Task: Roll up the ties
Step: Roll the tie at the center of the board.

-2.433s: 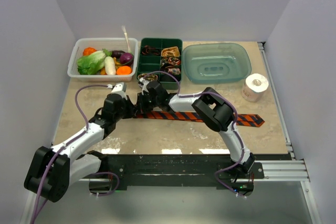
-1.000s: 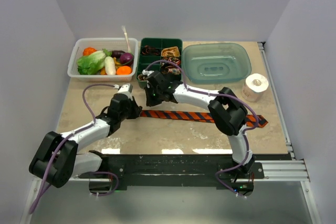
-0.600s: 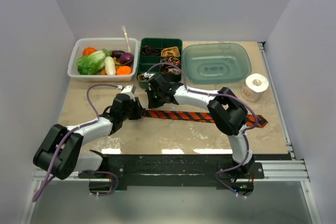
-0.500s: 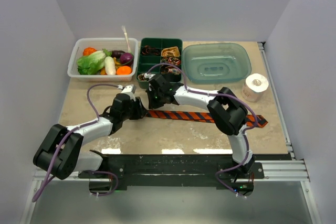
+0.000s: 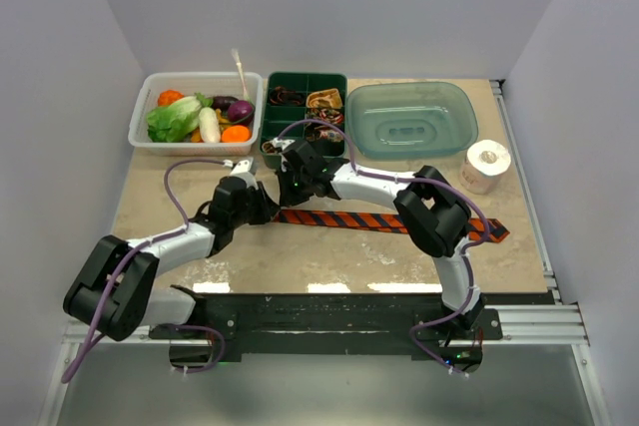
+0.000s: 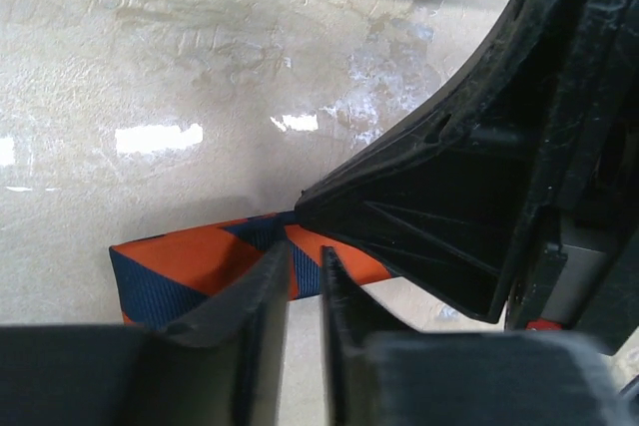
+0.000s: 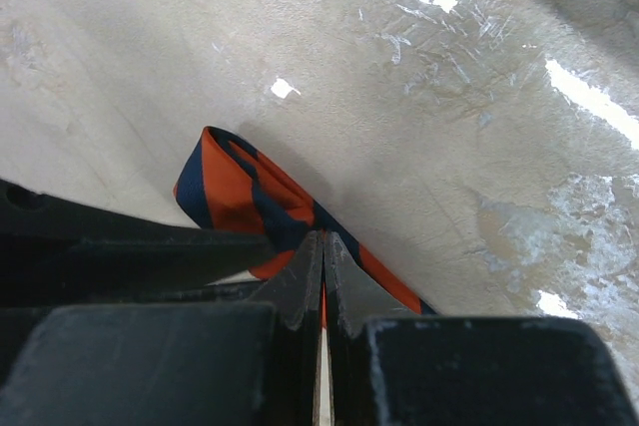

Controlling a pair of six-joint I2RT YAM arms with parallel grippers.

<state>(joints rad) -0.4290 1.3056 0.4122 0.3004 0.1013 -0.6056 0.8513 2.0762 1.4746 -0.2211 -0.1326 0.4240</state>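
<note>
Beige stone tabletop (image 5: pixel 329 258) carried your orange-and-black tie (image 5: pixel 351 219) flat across its middle, left end folded over. Your right fingers (image 7: pixel 300 286) were closed on that fold. Your left fingers (image 6: pixel 262 298), just beside them, stood narrowly apart over the tie, gripping nothing.

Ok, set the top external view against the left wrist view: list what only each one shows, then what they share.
Only the top external view: the vegetable bin, the coiled ties in the green tray, the teal basin, the paper roll and the striped tie running out to its pointed end. Only the left wrist view: the fold at the tie's other end, the narrow gap in the left gripper, and the right gripper touching the fold, shut. Both: the tie, the grippers, the table, the green tray.
</note>
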